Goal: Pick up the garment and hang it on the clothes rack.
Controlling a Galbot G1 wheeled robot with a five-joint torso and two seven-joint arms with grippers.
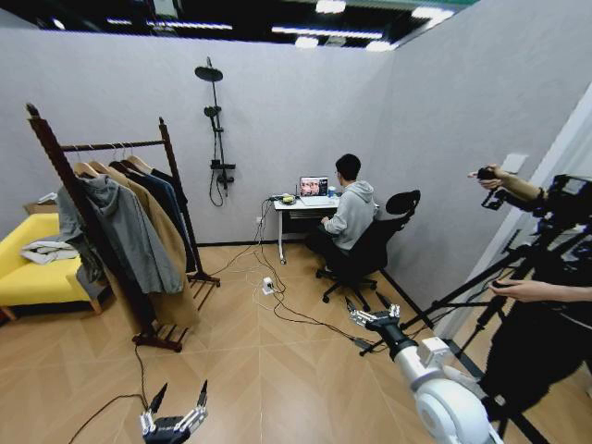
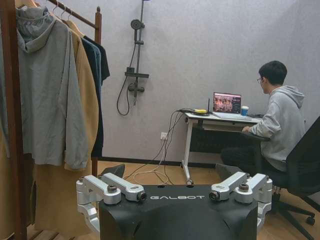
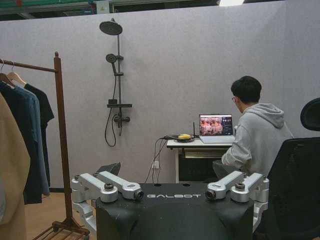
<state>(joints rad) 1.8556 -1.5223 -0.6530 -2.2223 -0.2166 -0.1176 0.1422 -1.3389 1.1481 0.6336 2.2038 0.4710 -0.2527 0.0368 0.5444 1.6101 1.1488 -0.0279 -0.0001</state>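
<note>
The clothes rack [image 1: 111,145] stands at the left on the wooden floor, a dark reddish-brown frame with several garments on its bar. The garment [image 1: 178,188], a black T-shirt, hangs at the bar's far end beside the far post, behind a dark blue jacket [image 1: 162,199]. The black T-shirt also shows against the rack post [image 3: 60,130], and at the far end of the row [image 2: 104,62] by the post [image 2: 97,22]. My left gripper [image 1: 182,393] is low in front of me, open and empty. My right gripper [image 1: 372,310] reaches forward at the right, open and empty, well away from the rack.
A grey hooded sweatshirt [image 1: 125,231] and a tan coat [image 1: 171,268] hang nearer on the rack. A yellow sofa [image 1: 28,268] sits at far left. A desk [image 1: 301,208], office chair [image 1: 370,250], floor cables [image 1: 277,296] and a tripod [image 1: 481,287] stand to the right.
</note>
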